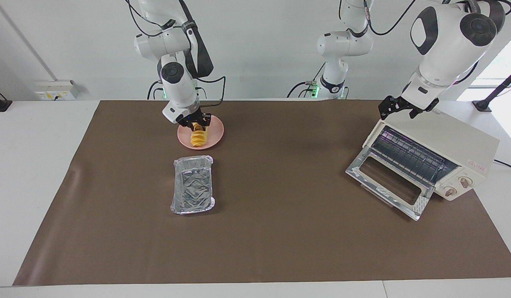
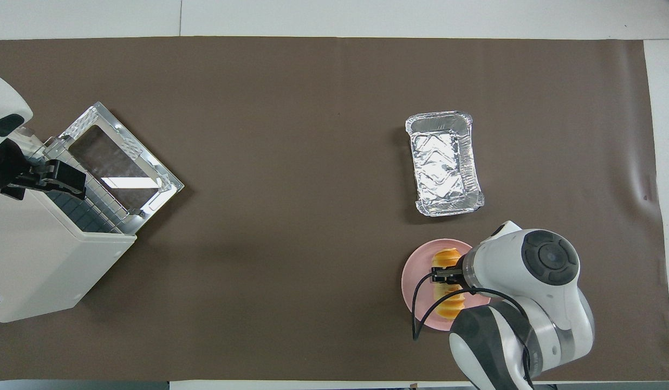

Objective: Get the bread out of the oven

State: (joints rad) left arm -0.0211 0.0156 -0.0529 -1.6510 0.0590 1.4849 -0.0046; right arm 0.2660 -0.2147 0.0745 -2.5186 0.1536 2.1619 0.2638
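The bread (image 1: 199,140) is a ridged golden-yellow loaf resting on the round pink plate (image 1: 216,133), toward the right arm's end of the table. My right gripper (image 1: 196,124) is down on it with a finger on each side, opening to let it go. It also shows in the overhead view (image 2: 448,310) on the plate (image 2: 413,281), partly hidden under the right gripper (image 2: 445,276). The cream-white oven (image 1: 449,140) stands at the left arm's end with its glass door (image 1: 389,182) dropped open and its wire rack bare. My left gripper (image 1: 400,108) hangs open and empty over the oven's top.
A silver foil tray (image 1: 193,184) lies empty, farther from the robots than the plate. A brown mat (image 1: 280,231) covers the table. The oven's two knobs (image 1: 458,186) are beside the open door.
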